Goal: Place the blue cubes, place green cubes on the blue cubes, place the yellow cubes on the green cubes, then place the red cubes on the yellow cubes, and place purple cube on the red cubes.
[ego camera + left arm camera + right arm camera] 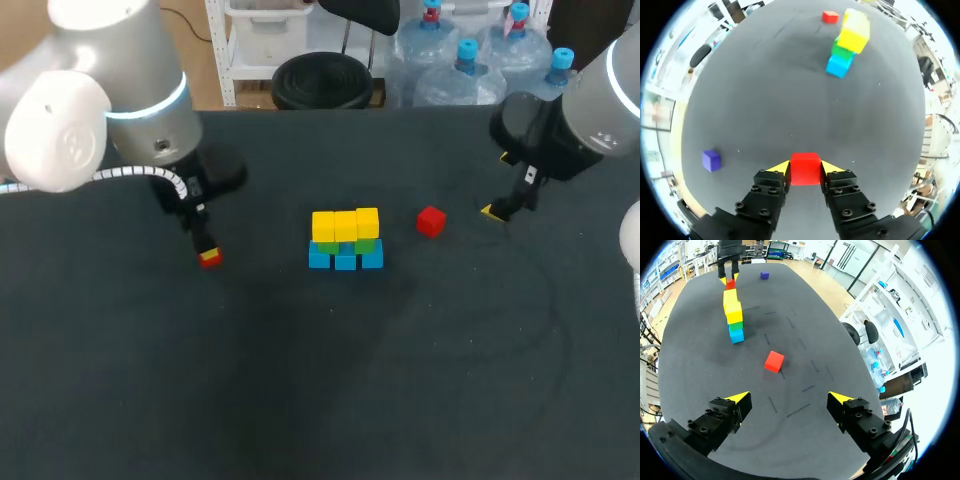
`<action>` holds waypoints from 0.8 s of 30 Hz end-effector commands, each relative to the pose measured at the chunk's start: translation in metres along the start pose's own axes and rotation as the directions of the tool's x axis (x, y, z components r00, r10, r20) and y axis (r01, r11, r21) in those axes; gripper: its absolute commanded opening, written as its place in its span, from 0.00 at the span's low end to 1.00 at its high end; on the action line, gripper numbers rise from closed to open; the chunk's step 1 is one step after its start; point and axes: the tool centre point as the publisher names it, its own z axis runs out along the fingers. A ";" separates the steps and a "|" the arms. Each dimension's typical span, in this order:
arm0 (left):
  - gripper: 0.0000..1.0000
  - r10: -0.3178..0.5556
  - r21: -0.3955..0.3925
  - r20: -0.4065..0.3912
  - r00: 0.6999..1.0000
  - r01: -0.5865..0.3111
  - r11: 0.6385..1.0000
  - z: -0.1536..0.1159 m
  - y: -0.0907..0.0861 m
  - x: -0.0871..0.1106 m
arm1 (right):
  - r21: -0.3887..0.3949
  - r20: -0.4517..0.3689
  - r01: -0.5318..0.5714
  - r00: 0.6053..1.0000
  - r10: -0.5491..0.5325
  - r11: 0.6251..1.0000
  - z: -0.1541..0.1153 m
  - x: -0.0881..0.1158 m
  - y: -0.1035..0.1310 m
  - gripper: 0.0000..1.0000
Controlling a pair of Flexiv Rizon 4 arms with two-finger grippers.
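left claw (805,168) pinches a red cube (805,170), right claw (789,397) spread near the loose red cube (774,361).

The desk (300,380) is a dark matte one. Sitting straight on it: a row of blue cubes (345,260) around the middle, a loose red cube (431,221) near them on the right, and a purple cube (711,160) well apart from the rest.

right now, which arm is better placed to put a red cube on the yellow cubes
Left: the left hand is shut on a red cube. The right hand is open, the other red cube loose ahead of it.
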 end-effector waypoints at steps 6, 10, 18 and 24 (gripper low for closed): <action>0.00 0.165 -0.054 0.058 0.985 -0.162 0.985 -0.053 -0.013 -0.027 | 0.008 -0.001 -0.001 1.000 0.001 1.000 -0.001 0.001 0.002 1.00; 0.00 0.216 -0.072 0.078 0.973 -0.210 0.975 -0.070 -0.016 -0.044 | 0.008 -0.001 -0.001 1.000 0.001 1.000 -0.001 0.001 0.002 1.00; 0.00 0.273 -0.074 0.068 0.960 -0.268 0.961 -0.080 -0.018 -0.069 | 0.008 -0.001 -0.001 1.000 0.001 1.000 -0.001 0.001 0.002 1.00; 0.00 0.291 -0.077 0.084 0.953 -0.285 0.955 -0.082 -0.022 -0.086 | 0.008 -0.001 -0.001 1.000 0.001 1.000 -0.001 0.001 0.002 1.00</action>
